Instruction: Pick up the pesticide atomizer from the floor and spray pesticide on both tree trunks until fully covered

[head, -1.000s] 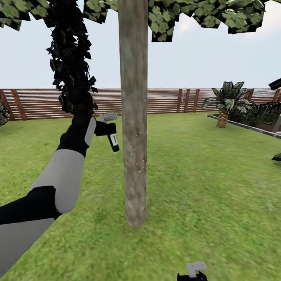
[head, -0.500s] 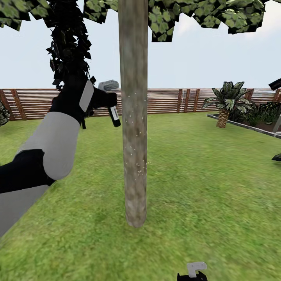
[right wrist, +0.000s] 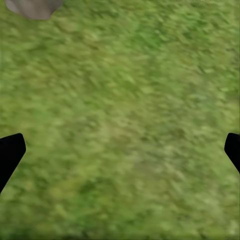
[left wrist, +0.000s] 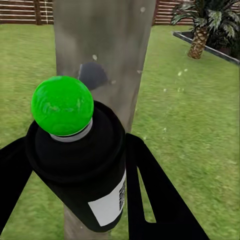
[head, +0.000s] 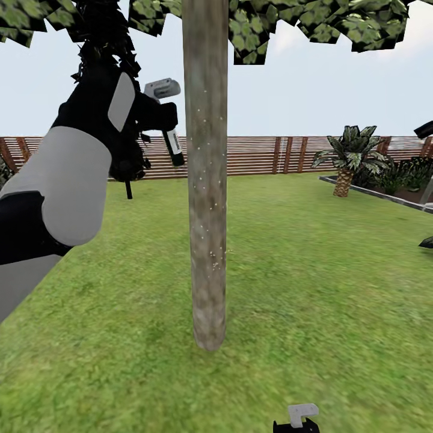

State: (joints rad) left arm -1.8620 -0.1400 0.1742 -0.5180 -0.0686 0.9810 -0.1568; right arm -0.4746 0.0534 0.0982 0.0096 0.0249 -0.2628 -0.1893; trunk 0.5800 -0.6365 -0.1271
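One mottled grey trunk [head: 206, 180], white-specked; left gripper [head: 157, 115], clamping black atomizer [head: 172, 144], has risen; right gripper [right wrist: 120, 150] spread wide.

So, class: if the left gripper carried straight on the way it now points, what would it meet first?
Most likely the tree trunk, straight beyond the left gripper and its pesticide atomizer; the gap between them is hard to judge.

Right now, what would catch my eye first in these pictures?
A tall grey-brown tree trunk stands straight ahead on the lawn, flecked with tiny white specks. Just beside it, the robot's raised left gripper holds a small black spray bottle close to the bark. A brown slatted fence runs behind.
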